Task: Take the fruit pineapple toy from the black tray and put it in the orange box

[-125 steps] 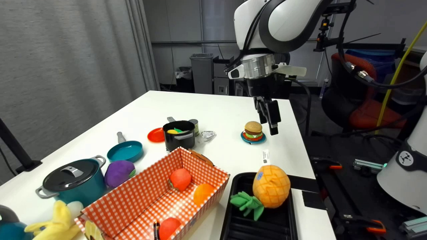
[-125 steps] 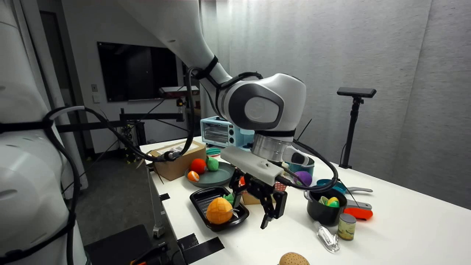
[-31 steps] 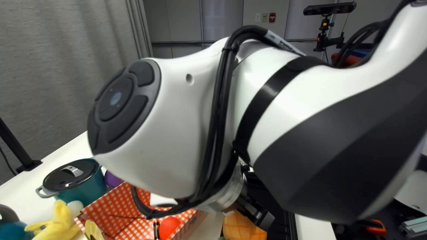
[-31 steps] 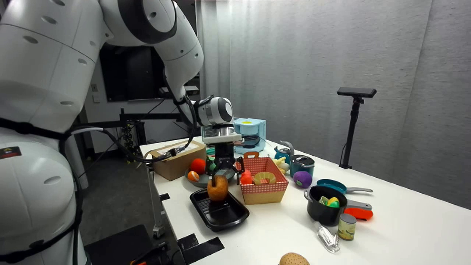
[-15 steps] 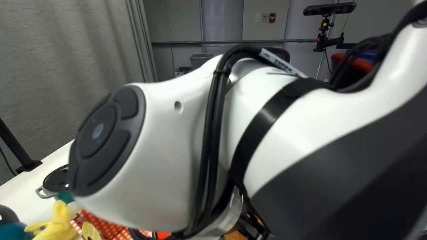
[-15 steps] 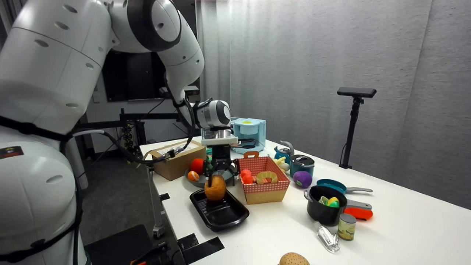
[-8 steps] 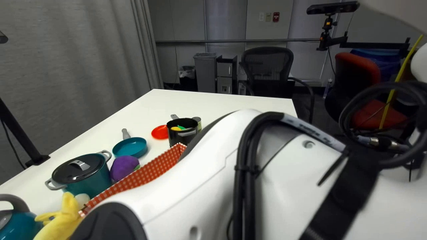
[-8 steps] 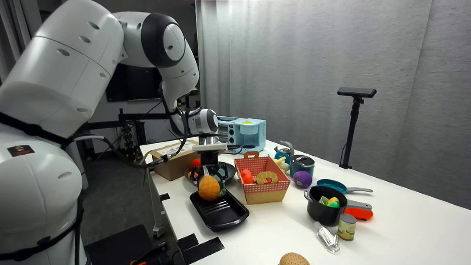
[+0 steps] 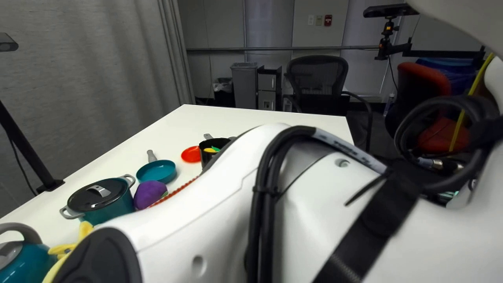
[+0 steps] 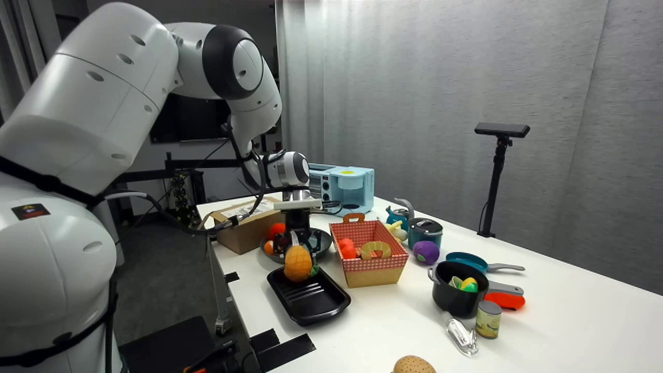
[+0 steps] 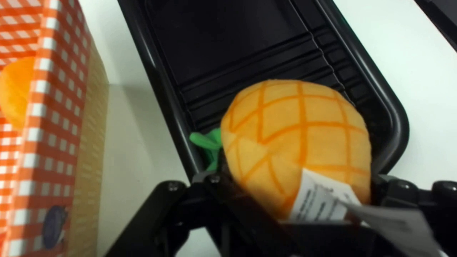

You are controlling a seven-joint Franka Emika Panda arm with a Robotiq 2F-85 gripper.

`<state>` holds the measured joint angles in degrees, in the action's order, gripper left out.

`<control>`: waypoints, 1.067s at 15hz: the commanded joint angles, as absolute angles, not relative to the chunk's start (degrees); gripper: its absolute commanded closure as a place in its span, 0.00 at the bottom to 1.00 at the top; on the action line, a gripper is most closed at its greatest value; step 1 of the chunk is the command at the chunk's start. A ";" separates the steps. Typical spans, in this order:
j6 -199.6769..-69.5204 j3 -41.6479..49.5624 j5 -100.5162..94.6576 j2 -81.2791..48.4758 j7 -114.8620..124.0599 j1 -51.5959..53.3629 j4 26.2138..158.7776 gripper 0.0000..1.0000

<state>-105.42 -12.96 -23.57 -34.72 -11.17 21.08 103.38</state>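
Observation:
The orange-yellow fruit pineapple toy point(image 10: 298, 263) is over the far end of the black tray point(image 10: 316, 305). My gripper point(image 10: 299, 252) is above it. In the wrist view the toy point(image 11: 300, 132) fills the space between the fingers of my gripper point(image 11: 297, 177), which press close on both sides. Its green leaves point left and a white tag hangs at it. I cannot tell whether it touches the tray floor point(image 11: 214, 35). The orange box point(image 10: 377, 264) stands beside the tray; its wall point(image 11: 53, 117) is at the left in the wrist view. The arm hides gripper, tray and toy in an exterior view.
A red-orange ball fruit point(image 10: 347, 251) lies in the box. A cardboard box point(image 10: 243, 230) and a dark plate point(image 10: 325, 241) with fruit are behind the gripper. A black pot point(image 10: 458, 298), purple eggplant point(image 10: 426, 252), can point(image 10: 488, 320) and burger toy point(image 10: 413, 364) stand elsewhere on the table.
My gripper moved left and down over the toy, and the toy turned. In the last half second both moved slightly right and up together. One camera's view shifted.

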 commanded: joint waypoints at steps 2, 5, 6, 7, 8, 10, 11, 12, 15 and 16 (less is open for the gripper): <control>-104.76 -11.78 -25.43 -37.35 -10.69 21.70 99.52 0.66; -104.79 -10.91 -26.53 -36.88 -11.24 20.98 99.72 0.87; -104.79 -10.55 -26.95 -36.61 -11.38 20.84 99.85 0.88; -104.85 -10.20 -27.40 -36.06 -11.56 20.69 100.23 0.89; -104.73 -9.87 -27.94 -35.75 -11.53 20.70 100.42 0.93; -104.51 -9.19 -29.24 -34.95 -11.65 20.55 101.16 0.98; -104.50 -8.75 -30.23 -34.56 -11.52 20.44 101.61 0.99; -104.43 -8.27 -31.05 -34.00 -11.35 20.19 102.15 1.00; -104.30 -7.24 -31.06 -32.65 -10.96 18.87 102.97 1.00; -104.32 -6.95 -30.84 -32.01 -10.97 18.38 103.30 1.00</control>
